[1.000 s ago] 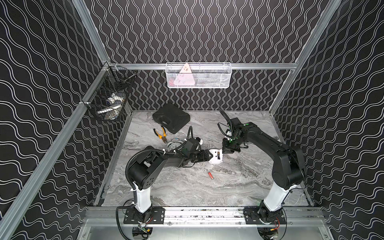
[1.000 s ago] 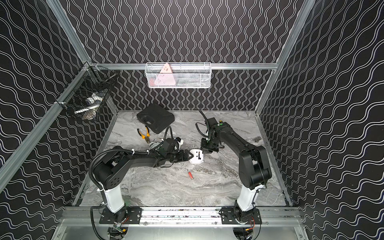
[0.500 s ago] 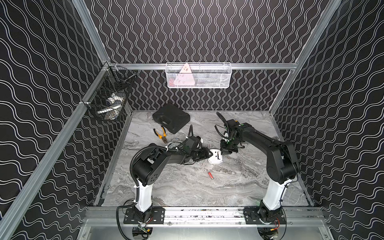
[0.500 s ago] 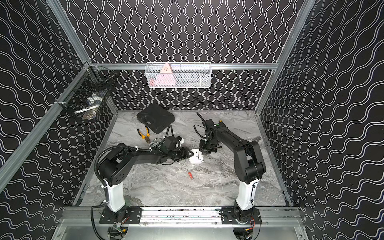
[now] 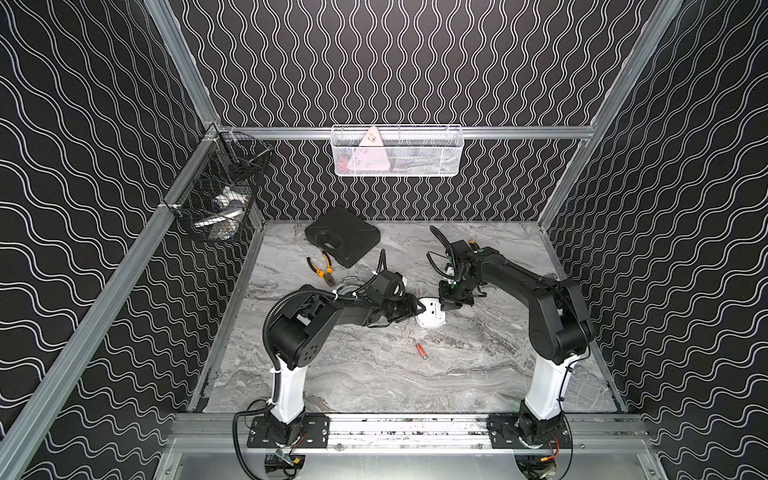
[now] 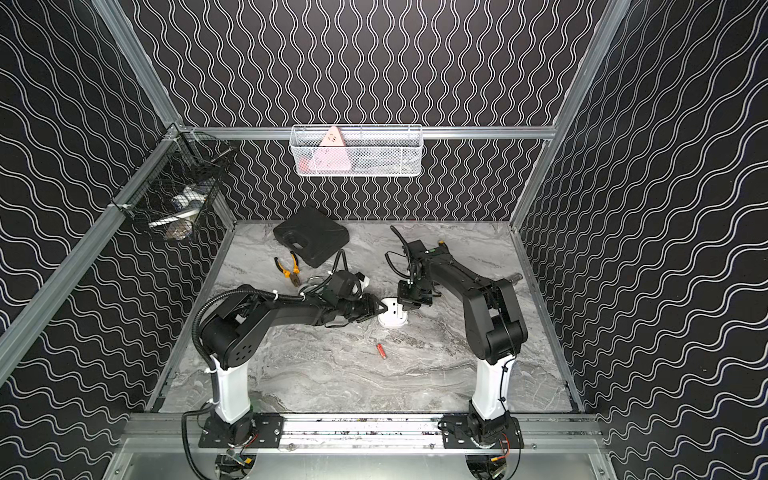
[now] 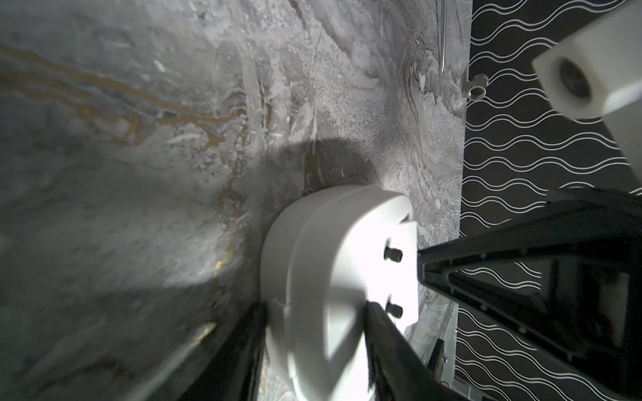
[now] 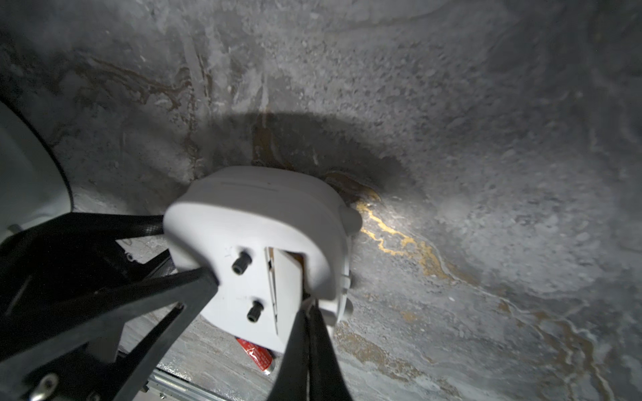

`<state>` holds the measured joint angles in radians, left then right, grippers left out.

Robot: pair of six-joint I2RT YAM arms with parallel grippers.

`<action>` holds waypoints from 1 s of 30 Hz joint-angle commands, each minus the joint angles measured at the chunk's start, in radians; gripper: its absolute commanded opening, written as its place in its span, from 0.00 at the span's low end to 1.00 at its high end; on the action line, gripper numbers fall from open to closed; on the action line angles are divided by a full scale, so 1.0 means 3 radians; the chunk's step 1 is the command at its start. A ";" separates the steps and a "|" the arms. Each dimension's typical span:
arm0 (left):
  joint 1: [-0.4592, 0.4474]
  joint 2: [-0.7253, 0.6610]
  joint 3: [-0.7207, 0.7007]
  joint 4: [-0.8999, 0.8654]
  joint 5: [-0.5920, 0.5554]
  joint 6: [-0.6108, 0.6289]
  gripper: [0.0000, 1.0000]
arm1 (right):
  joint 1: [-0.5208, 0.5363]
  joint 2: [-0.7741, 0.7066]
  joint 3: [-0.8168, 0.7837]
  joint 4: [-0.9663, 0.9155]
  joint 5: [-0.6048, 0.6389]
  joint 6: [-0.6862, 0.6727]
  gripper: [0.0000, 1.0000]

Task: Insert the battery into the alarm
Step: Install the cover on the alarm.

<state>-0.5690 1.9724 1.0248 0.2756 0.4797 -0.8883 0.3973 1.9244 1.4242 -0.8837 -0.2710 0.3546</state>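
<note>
The white alarm (image 5: pixel 432 321) (image 6: pixel 392 321) lies mid-table with its back side up. My left gripper (image 5: pixel 419 309) (image 7: pixel 314 305) comes in low from the left, one finger on each side of the alarm's (image 7: pixel 330 243) rim, both touching it. Shut with nothing between its fingers, my right gripper (image 5: pixel 449 305) (image 8: pixel 307 307) rests its tip at the edge of the compartment lid on the alarm's (image 8: pixel 250 208) back. The red battery (image 5: pixel 422 351) (image 6: pixel 381 351) (image 8: pixel 255 352) lies loose on the marble, in front of the alarm.
A black case (image 5: pixel 343 241) and orange-handled pliers (image 5: pixel 322 270) lie at the back left. A white wire basket (image 5: pixel 397 151) hangs on the back rail. A black wire basket (image 5: pixel 216 203) hangs on the left rail.
My left gripper's jaws have narrowed from wide open until they hug the alarm's rim. The right gripper stayed shut and shifted slightly at the alarm's back.
</note>
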 commanded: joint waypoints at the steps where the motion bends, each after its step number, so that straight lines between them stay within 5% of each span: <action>1: 0.0016 0.0057 0.0018 -0.0443 -0.0039 -0.0017 0.46 | 0.0017 -0.0005 0.0026 0.0087 0.0012 -0.0037 0.00; 30: 0.0058 0.0073 0.0112 -0.0713 -0.0065 0.0125 0.43 | 0.0022 -0.0074 -0.0055 0.0085 0.0156 -0.0090 0.00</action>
<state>-0.5549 1.9804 1.0721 0.1848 0.5053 -0.8429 0.4030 1.8996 1.4120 -0.8642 -0.2348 0.3290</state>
